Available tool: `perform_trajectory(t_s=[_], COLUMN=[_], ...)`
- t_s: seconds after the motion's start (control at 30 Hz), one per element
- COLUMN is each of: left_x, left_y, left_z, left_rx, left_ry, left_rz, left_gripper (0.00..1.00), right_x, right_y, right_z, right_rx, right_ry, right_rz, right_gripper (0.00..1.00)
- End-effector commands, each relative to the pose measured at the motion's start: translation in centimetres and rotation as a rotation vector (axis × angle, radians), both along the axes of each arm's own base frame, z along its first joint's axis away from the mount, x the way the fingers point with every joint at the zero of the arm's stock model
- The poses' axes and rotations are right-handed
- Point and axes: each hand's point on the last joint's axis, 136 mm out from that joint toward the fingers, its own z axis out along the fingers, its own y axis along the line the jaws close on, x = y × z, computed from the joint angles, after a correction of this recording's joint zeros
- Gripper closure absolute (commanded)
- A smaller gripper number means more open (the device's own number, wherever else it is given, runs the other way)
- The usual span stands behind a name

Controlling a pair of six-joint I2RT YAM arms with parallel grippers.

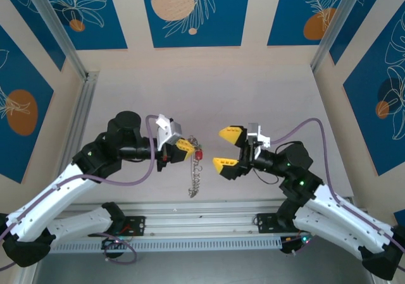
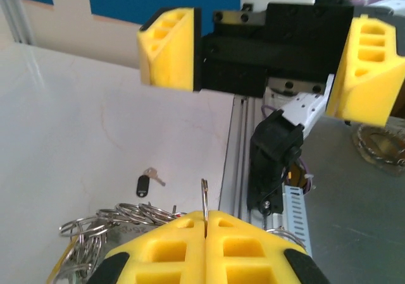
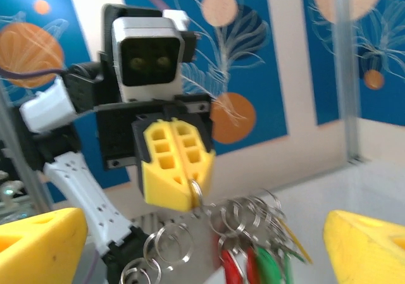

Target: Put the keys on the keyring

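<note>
Two grippers faced each other: the left gripper [image 1: 186,147] pinched the keyring [image 1: 195,176], red and green keys [image 3: 243,262] dangling, while the right gripper [image 1: 219,148] gaped wide nearby.

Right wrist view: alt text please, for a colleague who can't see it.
The left hand, shut, pinches the keyring, with red and green keys hanging among its small rings. The right hand is open, yellow fingers at both bottom corners.

white table [image 1: 266,88], blue floral panels [image 1: 221,18]
</note>
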Motion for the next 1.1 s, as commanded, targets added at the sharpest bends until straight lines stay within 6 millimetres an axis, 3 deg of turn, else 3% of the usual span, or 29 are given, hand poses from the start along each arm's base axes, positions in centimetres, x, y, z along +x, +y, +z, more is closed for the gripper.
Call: perform_trajectory(t_s=[0.0, 0.27, 0.4, 0.67, 0.83, 1.07], left_x=[-0.1, 1.3, 2.2, 1.1, 0.5, -0.5], left_y=[0.8, 2.1, 2.5, 2.8, 2.1, 1.8], left_z=[0.3, -2.6, -4.0, -4.7, -5.1, -4.2], left_rx=[0.023, 0.128, 0.165, 0.07, 0.023, -0.039], left_ry=[-0.066, -0.103, -0.074, 0.021, 0.082, 0.086], left_rz=[0.022, 0.125, 0.186, 0.204, 0.166, 0.116], left_gripper=[1.0, 1.0, 1.0, 1.0, 1.0, 1.0], right_x=[2.7, 4.5, 4.9, 7.0, 8.3, 12.2], right_y=[-3.0, -10.3, -11.6, -14.1, -14.5, -14.8], right_z=[-5.8, -16.9, -20.1, -25.4, -26.7, -29.1], right_rx=[-0.227, -0.543, -0.582, -0.528, -0.542, -0.658], right_ry=[0.239, 0.792, 0.963, 1.272, 1.303, 1.271], right_rz=[-0.227, -0.616, -0.671, -0.705, -0.722, -0.754], right_gripper=[0.01, 0.01, 0.01, 0.1, 0.11, 0.14])
